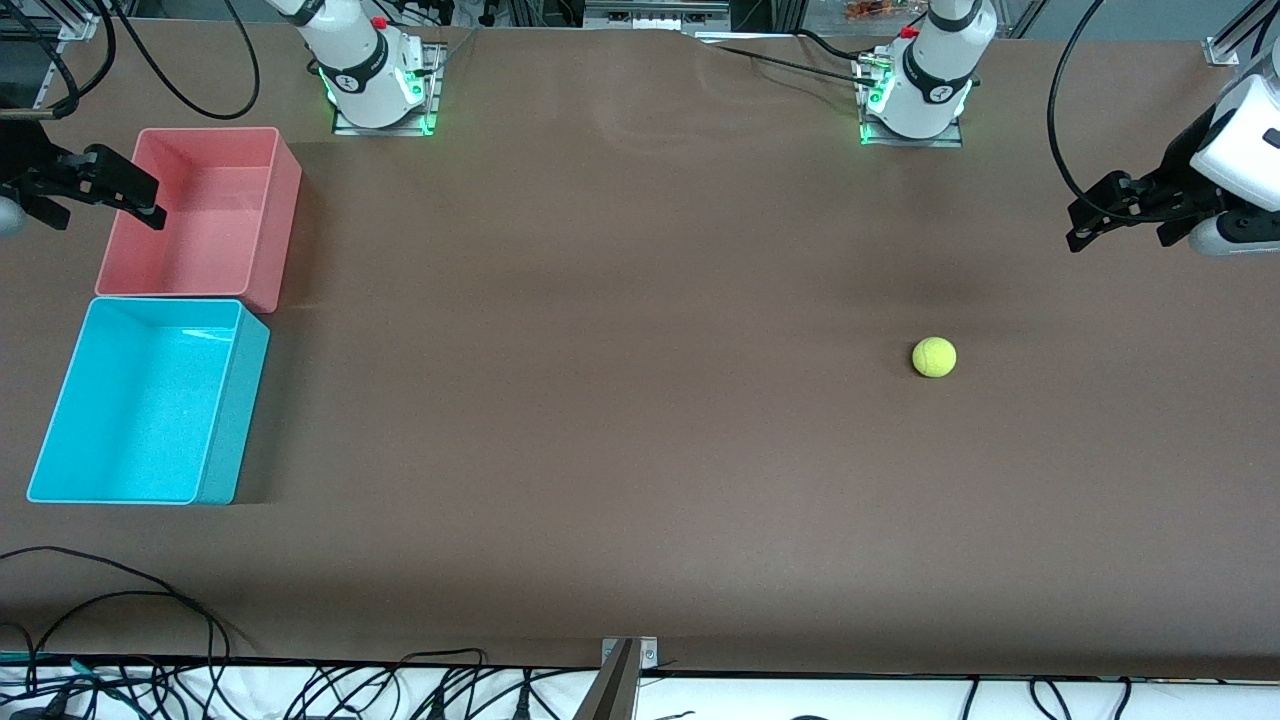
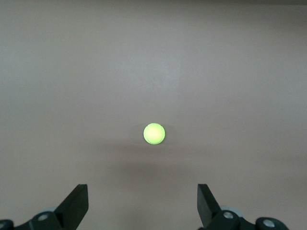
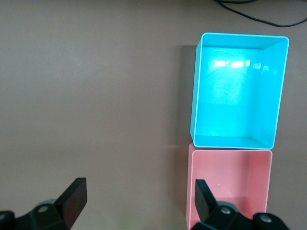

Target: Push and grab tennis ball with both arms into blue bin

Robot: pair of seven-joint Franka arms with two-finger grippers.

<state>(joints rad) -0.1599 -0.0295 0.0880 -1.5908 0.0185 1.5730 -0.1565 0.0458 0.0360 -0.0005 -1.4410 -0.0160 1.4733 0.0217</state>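
The tennis ball (image 1: 934,357) lies on the brown table toward the left arm's end. It also shows in the left wrist view (image 2: 154,134), ahead of the fingers and centred between them. My left gripper (image 1: 1115,225) is open and empty, up in the air over the table at that end; its jaws stand wide apart in its wrist view (image 2: 142,203). The blue bin (image 1: 232,420) stands empty at the right arm's end, also seen in the right wrist view (image 3: 194,96). My right gripper (image 1: 108,220) is open and empty high over the table by the pink bin's inner side.
A pink-red bin (image 1: 285,220) stands empty against the blue bin, farther from the front camera; it shows in the right wrist view (image 3: 230,151). Black cables (image 1: 120,600) lie along the table's front edge by a metal bracket (image 1: 625,660).
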